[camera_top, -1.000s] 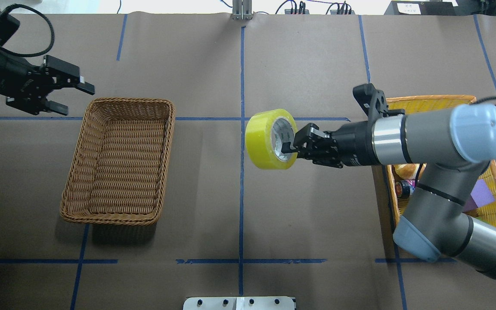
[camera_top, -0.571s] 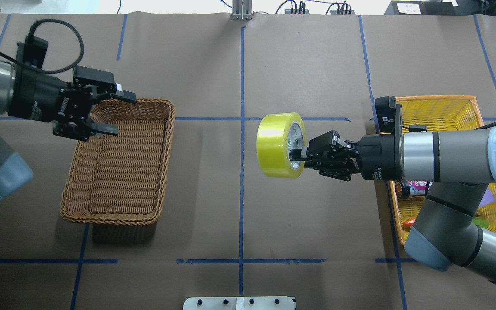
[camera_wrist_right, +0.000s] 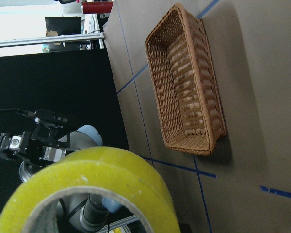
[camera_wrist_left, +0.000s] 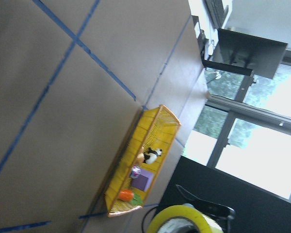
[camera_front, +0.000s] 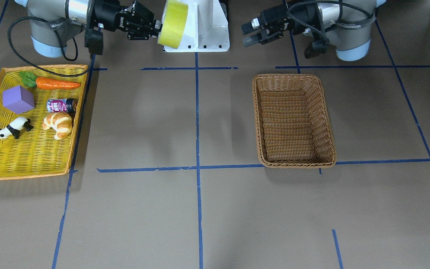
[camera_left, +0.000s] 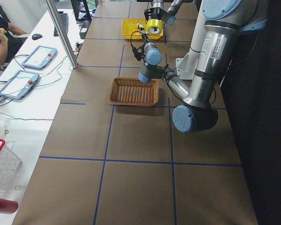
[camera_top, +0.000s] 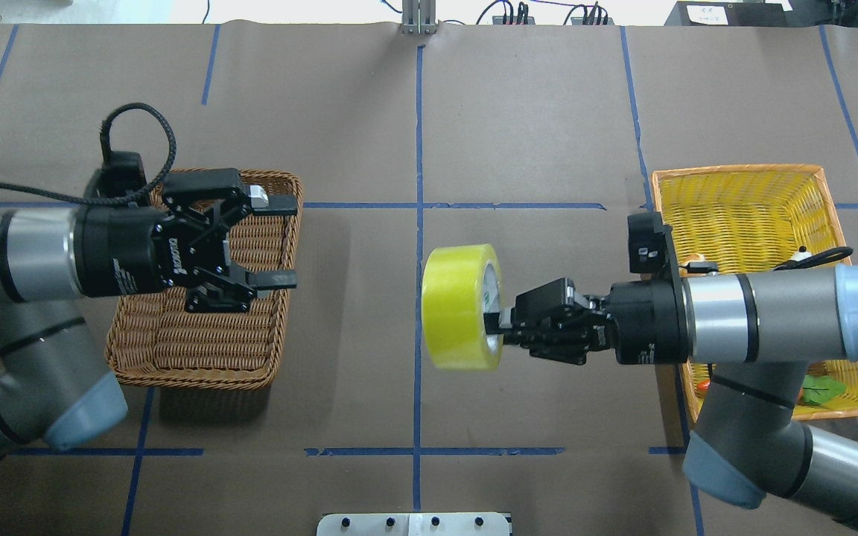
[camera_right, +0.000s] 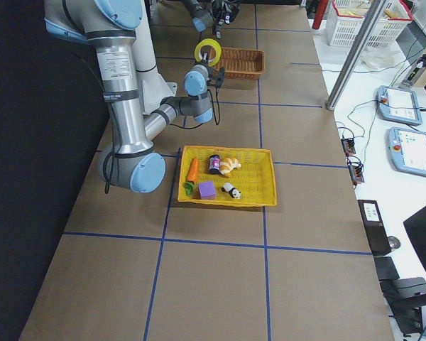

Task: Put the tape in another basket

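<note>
Hanging in the air over the middle of the table, well apart from both containers, the tape is being clamped at its rim by the right gripper, a finger reaching into the core. I'm judging it a stiff, fairly light roll with a slick face, so the wall beside the hollow core is looking like the surest hold. The left gripper is hovering with jaws spread near the basket, which is showing only bare weave, while the yellow tray is holding a carrot, purple cube, small bottle, croissant and panda
</note>
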